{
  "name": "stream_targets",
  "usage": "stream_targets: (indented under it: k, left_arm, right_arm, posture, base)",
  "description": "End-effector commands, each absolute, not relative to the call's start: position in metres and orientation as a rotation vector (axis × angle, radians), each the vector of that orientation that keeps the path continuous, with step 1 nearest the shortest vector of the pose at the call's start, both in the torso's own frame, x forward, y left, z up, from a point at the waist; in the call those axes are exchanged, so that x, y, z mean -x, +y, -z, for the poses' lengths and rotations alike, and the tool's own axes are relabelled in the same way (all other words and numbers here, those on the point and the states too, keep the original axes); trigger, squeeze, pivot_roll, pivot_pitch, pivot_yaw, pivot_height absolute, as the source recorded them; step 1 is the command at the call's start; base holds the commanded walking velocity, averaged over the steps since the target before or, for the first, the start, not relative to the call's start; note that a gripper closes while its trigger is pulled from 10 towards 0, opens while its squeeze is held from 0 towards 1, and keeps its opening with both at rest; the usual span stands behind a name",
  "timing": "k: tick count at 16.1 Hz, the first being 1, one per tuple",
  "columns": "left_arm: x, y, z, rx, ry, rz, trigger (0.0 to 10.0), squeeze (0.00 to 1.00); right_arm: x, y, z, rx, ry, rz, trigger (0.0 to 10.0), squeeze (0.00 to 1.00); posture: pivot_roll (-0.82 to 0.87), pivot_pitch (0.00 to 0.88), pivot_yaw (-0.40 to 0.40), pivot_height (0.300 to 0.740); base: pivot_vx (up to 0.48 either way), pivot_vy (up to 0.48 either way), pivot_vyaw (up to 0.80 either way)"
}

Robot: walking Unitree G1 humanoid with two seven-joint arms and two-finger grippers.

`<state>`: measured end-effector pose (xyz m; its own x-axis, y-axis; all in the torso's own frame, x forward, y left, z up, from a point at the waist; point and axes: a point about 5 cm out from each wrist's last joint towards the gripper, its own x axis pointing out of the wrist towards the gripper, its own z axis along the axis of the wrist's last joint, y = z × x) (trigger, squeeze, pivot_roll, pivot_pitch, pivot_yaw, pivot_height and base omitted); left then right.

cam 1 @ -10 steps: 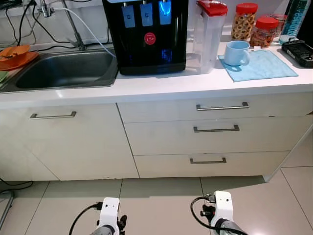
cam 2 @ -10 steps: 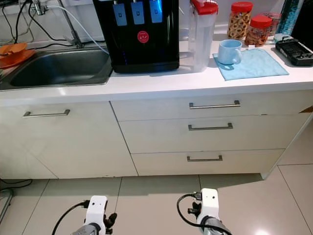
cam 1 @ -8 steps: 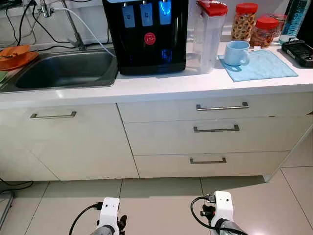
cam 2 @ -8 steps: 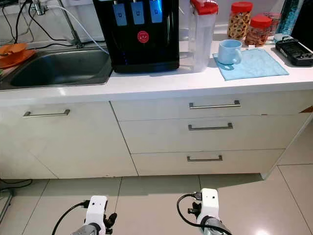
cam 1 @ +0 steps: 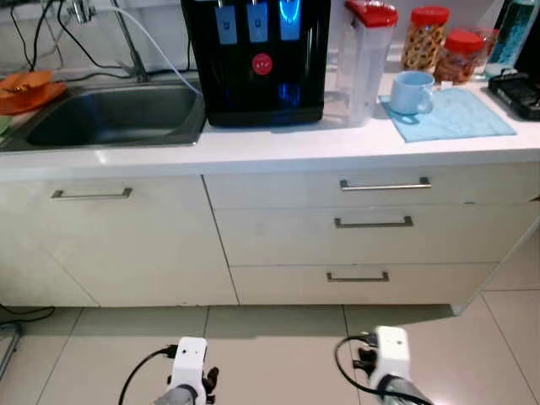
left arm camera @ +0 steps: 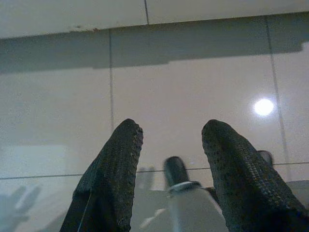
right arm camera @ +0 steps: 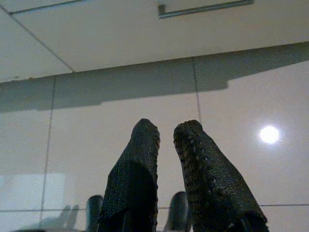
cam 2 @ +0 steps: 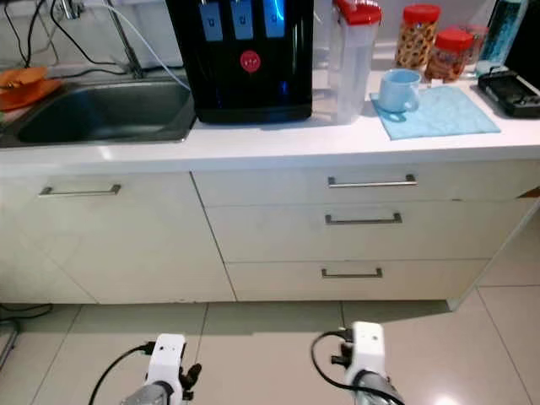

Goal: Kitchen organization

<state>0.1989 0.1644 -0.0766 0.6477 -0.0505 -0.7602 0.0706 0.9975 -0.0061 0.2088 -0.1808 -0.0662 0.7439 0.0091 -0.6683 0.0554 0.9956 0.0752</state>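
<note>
A white counter (cam 1: 278, 148) runs across in front of me. On it a light blue mug (cam 1: 412, 91) stands on a blue cloth (cam 1: 460, 118), beside a clear pitcher with a red lid (cam 1: 364, 59) and a black water dispenser (cam 1: 257, 59). Two red-lidded jars (cam 1: 423, 38) stand at the back right. Both arms hang low over the tiled floor, far below the counter. My left gripper (left arm camera: 171, 130) is open with nothing between its fingers. My right gripper (right arm camera: 167, 128) points at the floor near the cabinet base, fingers nearly together and holding nothing.
A steel sink (cam 1: 110, 114) lies at the left with an orange plate (cam 1: 29, 89) beside it. Under the counter are a cupboard door (cam 1: 93, 245) and three drawers with bar handles (cam 1: 384, 185). A black tray (cam 1: 519, 89) sits at the far right. Beige floor tiles (cam 1: 278, 354) lie below.
The whole picture has shifted slightly, so the camera moved. Both arms still hang low and nothing on the counter has moved.
</note>
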Motion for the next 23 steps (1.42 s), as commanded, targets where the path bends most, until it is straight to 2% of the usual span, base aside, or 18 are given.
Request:
stream_targets:
  k: [1,5,10,23]
  left_arm:
    - [-0.201,0.166,0.075,-0.045,0.854,0.066,10.0,0.0]
    - [-0.191,0.163,0.081,-0.096,0.891,0.118,10.0,0.0]
    - [-0.187,0.163,0.083,-0.064,0.899,0.091,10.0,0.0]
    - [-0.194,0.167,0.079,-0.085,0.882,0.107,10.0,0.0]
  right_arm:
    - [-0.206,-0.176,0.068,-0.086,0.736,0.015,10.0,0.0]
    - [-0.201,-0.179,0.071,-0.089,0.752,0.033,10.0,0.0]
    - [-0.199,-0.184,0.071,-0.03,0.754,0.034,10.0,0.0]
    - [-0.196,-0.177,0.074,-0.087,0.772,0.025,10.0,0.0]
  posture:
    - [0.03,0.02,0.102,0.74]
    - [0.03,0.01,0.093,0.74]
    - [0.02,0.0,0.09,0.74]
    - [0.0,0.0,0.117,0.74]
  base:
    - [0.0,0.0,0.0]
    - [0.0,0.0,0.0]
    - [0.0,0.0,0.0]
    - [0.0,0.0,0.0]
